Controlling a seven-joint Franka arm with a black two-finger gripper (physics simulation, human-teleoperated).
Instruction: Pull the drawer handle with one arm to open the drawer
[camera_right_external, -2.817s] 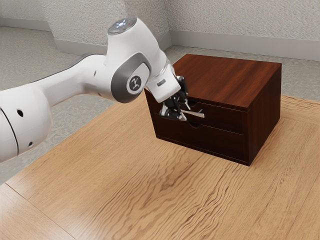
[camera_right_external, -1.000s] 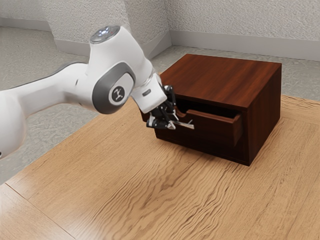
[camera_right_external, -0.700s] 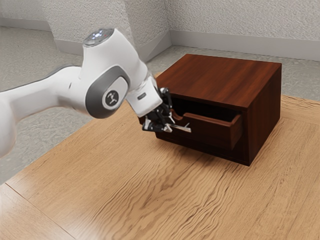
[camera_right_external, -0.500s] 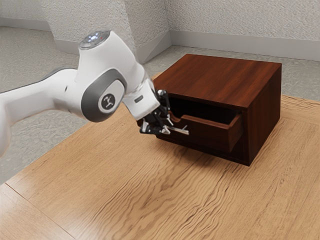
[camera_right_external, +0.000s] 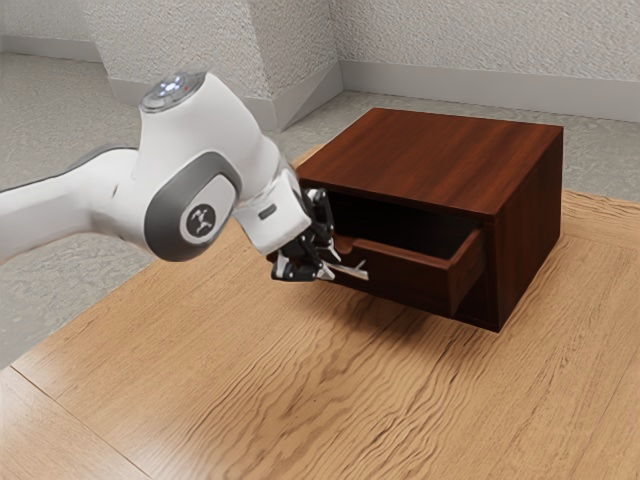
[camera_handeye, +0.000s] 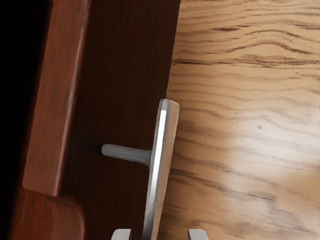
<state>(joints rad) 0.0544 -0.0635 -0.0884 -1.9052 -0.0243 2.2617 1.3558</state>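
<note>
Narrowly parted jaws astride drawer handle (camera_handeye: 160, 150)

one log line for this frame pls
black two-finger gripper: open | fingers: straddling silver bar handle | dark wooden top drawer: partly open

The dark reddish-brown wooden drawer cabinet (camera_right_external: 440, 150) looks smooth and satin-polished. Its slim silver metal bar handle (camera_handeye: 159, 170) gleams softly, and the pale wooden worktop (camera_right_external: 300, 390) is matt with strong wavy grain.
</note>
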